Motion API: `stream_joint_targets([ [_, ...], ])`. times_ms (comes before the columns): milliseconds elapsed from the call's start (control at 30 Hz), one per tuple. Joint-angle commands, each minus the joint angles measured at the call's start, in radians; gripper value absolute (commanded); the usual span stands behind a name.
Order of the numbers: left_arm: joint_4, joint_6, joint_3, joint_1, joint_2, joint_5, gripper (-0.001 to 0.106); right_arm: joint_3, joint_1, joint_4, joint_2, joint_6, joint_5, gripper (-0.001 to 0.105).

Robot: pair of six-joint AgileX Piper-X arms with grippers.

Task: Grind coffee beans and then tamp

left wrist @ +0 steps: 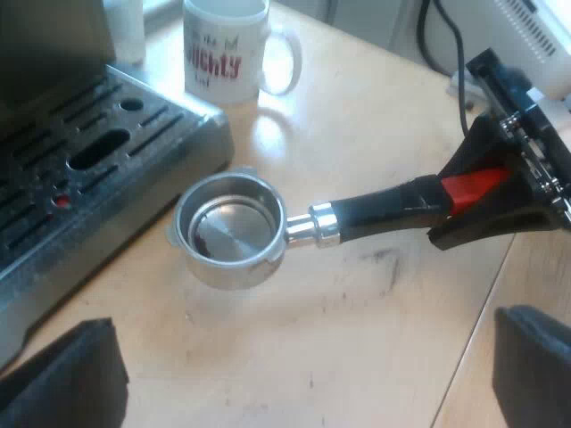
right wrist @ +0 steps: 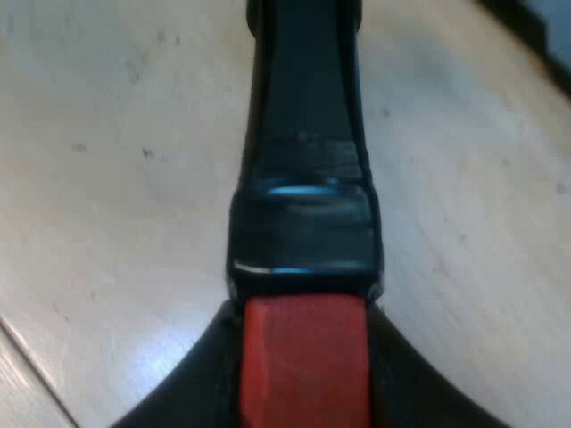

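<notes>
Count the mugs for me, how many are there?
1. The white ceramic mug with red lettering stands on the wooden table, beside the silver espresso machine's drip tray. More could be hidden out of view.

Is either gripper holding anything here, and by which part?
The right gripper holds the metal holder by the red end of its handle. The left gripper is open and holds nothing.
</notes>
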Motion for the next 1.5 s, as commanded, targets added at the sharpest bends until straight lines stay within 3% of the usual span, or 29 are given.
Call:
stream_joint_targets([
  [33,-0.014,0.021,-0.007,-0.005,0.045,0.008,0.086,0.019,-0.026,-0.085,-0.009,-0.005,0.000,0.000],
  [200,-0.020,0.021,-0.007,-0.007,0.126,0.008,0.086,0.093,-0.080,-0.190,-0.009,-0.043,-0.057,0.000],
  [333,-0.027,0.021,-0.007,-0.059,0.176,-0.014,0.086,0.139,-0.107,-0.244,-0.009,-0.043,-0.082,0.000],
  [633,-0.100,0.021,-0.007,-0.197,0.333,-0.066,0.086,0.168,-0.124,-0.270,0.014,-0.043,-0.094,0.000],
  [833,-0.132,0.021,-0.007,-0.203,0.432,-0.051,0.086,0.168,-0.124,-0.298,0.116,-0.040,-0.094,0.000],
  [1100,-0.132,0.021,-0.007,-0.203,0.450,-0.051,0.086,0.168,-0.124,-0.436,0.196,-0.035,-0.091,0.000],
  [1500,-0.132,0.021,-0.007,-0.203,0.450,-0.027,0.086,0.161,-0.124,-0.434,0.282,-0.016,-0.098,0.000],
])
